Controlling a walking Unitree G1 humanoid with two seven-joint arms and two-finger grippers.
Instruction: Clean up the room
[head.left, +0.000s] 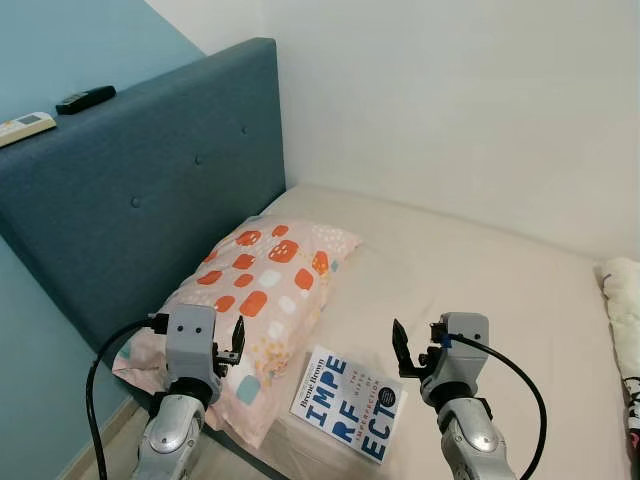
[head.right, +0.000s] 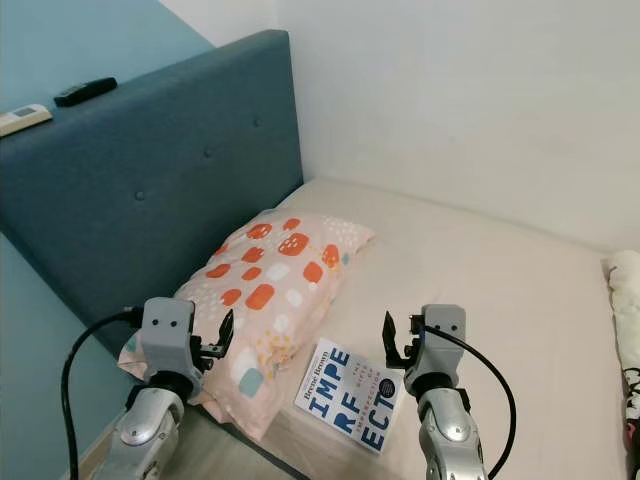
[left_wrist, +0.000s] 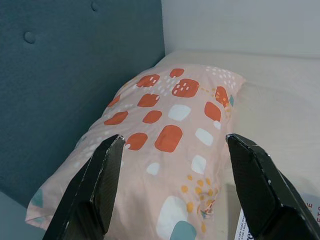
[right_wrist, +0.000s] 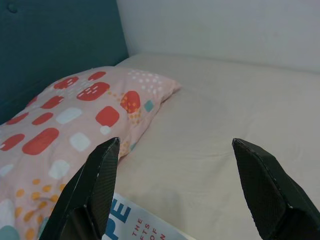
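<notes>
Bed (head.left: 480, 270): beige sheet, set in the corner against a blue headboard (head.left: 130, 190) and a white wall.
Pillow (head.left: 255, 290): pink with orange and white patches, lying beside the headboard.
Book (head.left: 348, 402): white cover, blue lettering, flat on the sheet, just right of the pillow.
My left gripper (head.left: 228, 350): released, fingers spread, empty, held over the pillow's near end.
My right gripper (head.left: 410, 352): released, empty, above the sheet just beside the book.
Headboard top: two remotes (head.left: 60, 110), one dark, one white.
Bed's right edge: white bundle (head.left: 625, 320).
</notes>
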